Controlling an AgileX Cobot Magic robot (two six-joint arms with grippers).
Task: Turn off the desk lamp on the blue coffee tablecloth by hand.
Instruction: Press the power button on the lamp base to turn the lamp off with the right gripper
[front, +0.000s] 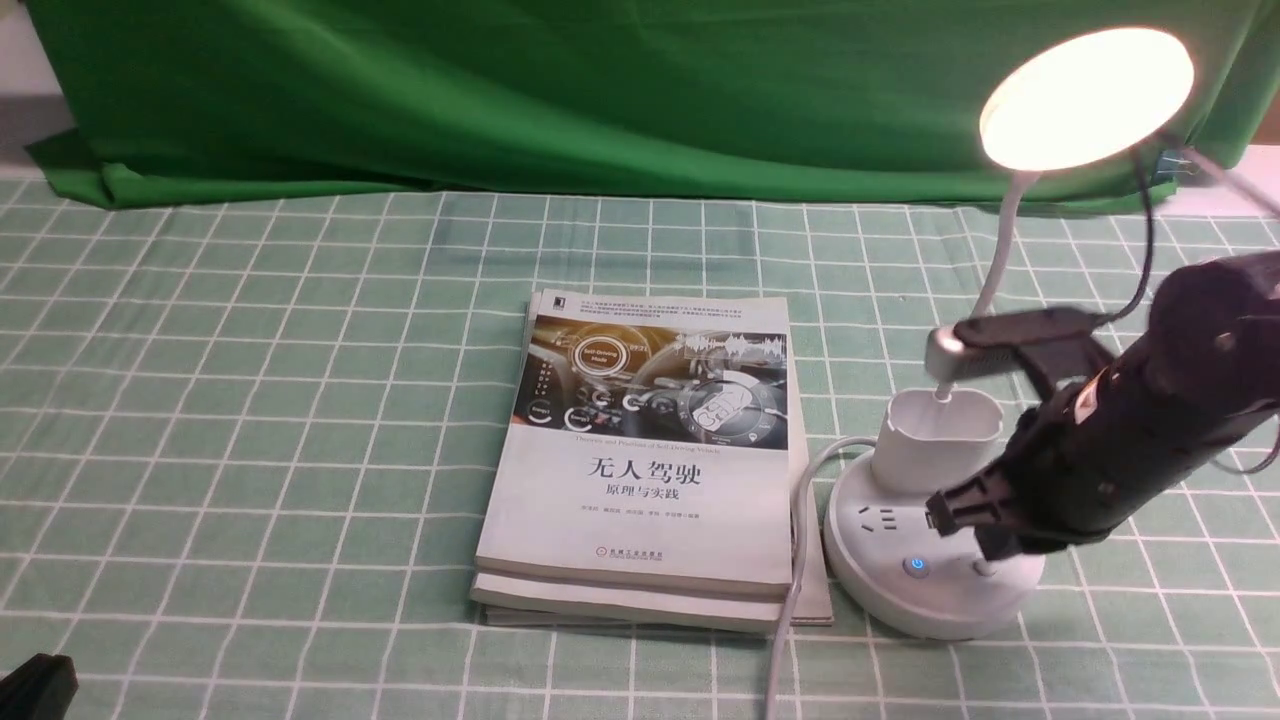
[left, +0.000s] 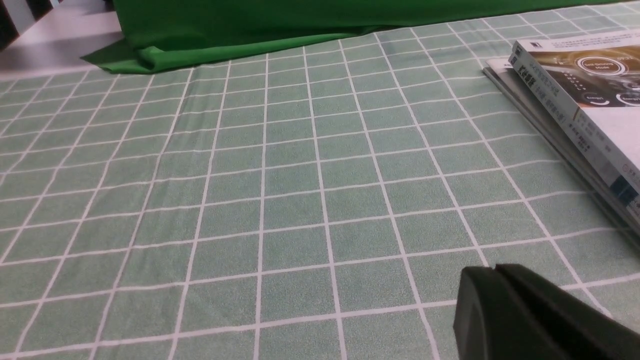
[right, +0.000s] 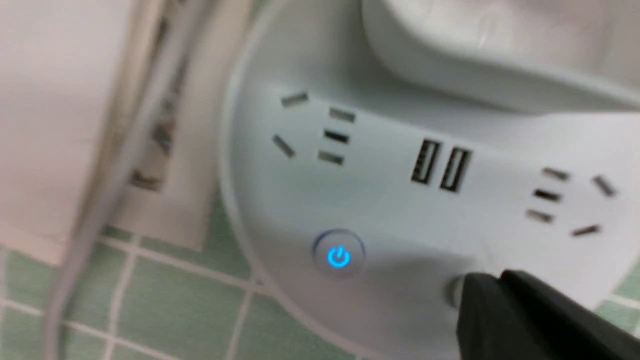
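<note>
Pressing step: my right hand (front: 978, 548), jaws together, tip at the small button (right: 452, 291) beside the blue-lit button (right: 338, 256).
Desk lamp (front: 1087, 97): lit, on the blue coffee tablecloth (front: 300, 420), beside the books (front: 645, 450).
Next: I judge a short push down.

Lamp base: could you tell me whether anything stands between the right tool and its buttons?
Nothing visible does: the right tool is at the base, its tip at the grey button beside the blue button.

The desk lamp (front: 935, 440) is white, the tablecloth (front: 250, 400) teal, white-gridded.
</note>
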